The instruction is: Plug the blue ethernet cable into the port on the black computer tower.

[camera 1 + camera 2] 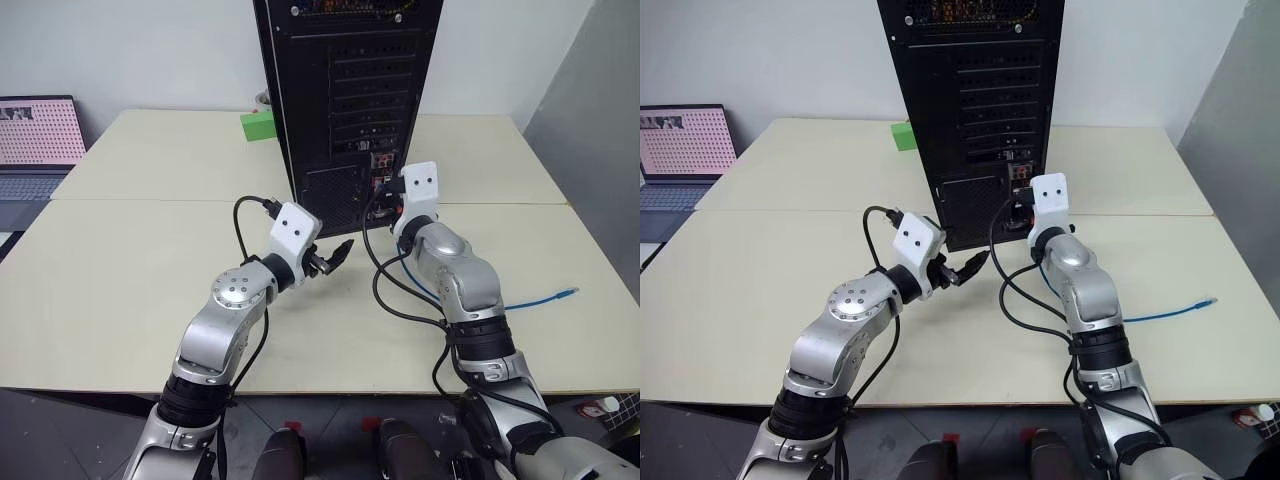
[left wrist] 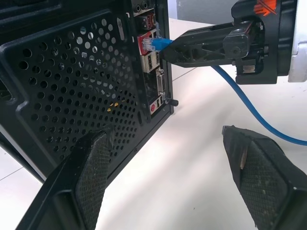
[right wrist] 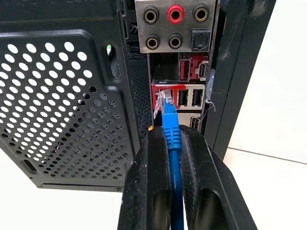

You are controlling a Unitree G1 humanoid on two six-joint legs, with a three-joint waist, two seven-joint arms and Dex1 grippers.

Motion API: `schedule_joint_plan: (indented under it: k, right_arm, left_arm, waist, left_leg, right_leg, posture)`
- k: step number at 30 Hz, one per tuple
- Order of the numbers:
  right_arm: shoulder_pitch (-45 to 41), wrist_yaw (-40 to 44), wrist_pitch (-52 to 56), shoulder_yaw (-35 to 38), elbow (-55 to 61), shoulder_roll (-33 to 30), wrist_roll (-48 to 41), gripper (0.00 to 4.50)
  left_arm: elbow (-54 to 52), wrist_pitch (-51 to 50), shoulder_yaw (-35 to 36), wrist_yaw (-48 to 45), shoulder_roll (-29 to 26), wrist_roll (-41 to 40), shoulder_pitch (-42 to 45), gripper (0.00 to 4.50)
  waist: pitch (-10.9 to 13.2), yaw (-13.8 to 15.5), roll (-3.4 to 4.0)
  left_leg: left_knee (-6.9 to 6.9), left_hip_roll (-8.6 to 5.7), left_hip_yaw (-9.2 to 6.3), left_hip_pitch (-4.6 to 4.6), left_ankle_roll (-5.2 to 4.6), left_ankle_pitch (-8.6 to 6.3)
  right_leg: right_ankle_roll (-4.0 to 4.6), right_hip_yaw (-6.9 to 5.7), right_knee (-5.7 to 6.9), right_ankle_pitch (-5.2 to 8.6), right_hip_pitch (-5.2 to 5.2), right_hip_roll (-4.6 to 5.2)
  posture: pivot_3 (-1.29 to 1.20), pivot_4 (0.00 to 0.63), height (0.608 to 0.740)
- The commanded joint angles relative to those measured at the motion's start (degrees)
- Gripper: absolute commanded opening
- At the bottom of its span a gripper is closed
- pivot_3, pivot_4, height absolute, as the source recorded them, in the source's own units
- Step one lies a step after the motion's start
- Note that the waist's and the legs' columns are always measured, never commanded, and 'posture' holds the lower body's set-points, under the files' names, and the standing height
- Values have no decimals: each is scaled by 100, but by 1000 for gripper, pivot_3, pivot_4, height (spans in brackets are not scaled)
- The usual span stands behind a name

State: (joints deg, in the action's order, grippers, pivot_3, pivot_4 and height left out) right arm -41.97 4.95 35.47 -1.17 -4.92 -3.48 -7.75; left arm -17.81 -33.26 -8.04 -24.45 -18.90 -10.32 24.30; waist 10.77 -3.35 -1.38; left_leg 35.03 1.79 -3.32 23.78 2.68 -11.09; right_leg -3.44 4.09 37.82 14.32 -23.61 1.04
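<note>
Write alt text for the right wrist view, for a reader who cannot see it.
The right gripper, shut on the blue ethernet cable, holds its clear-blue plug at the port in the red-rimmed connector strip of the black computer tower. Round audio jacks sit above the port, and a perforated vent panel fills the tower's face beside it.

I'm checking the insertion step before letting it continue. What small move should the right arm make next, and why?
Probably ease the right gripper straight forward. Its jaws are shut on the blue ethernet cable, and the clear plug tip sits right at the port in the connector strip of the black computer tower, but does not look fully seated. The left gripper hangs open nearby.
</note>
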Motion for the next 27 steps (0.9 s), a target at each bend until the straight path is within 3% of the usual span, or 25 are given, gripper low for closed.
schedule_joint_plan:
  k: [1, 27]
  right_arm:
    - [-236, -13, 22, 20, 152, 37, 17, 9]
    - [-733, -622, 457, 200, 294, 621, -4, 9]
  left_arm:
    - [-232, 105, 57, 6, 2, 15, 14, 3820]
    - [-20, 40, 235, 67, -108, 88, 326, 3820]
  waist:
    - [0, 0, 0]
    - [2, -13, 3]
  left_leg:
    - [0, 0, 0, 0, 0, 0]
    - [-7, 0, 5, 12, 0, 0]
  right_leg:
    - [0, 0, 0, 0, 0, 0]
    - [0, 4, 4, 0, -21, 0]
  posture:
    - [0, 150, 740]
    - [0, 150, 740]
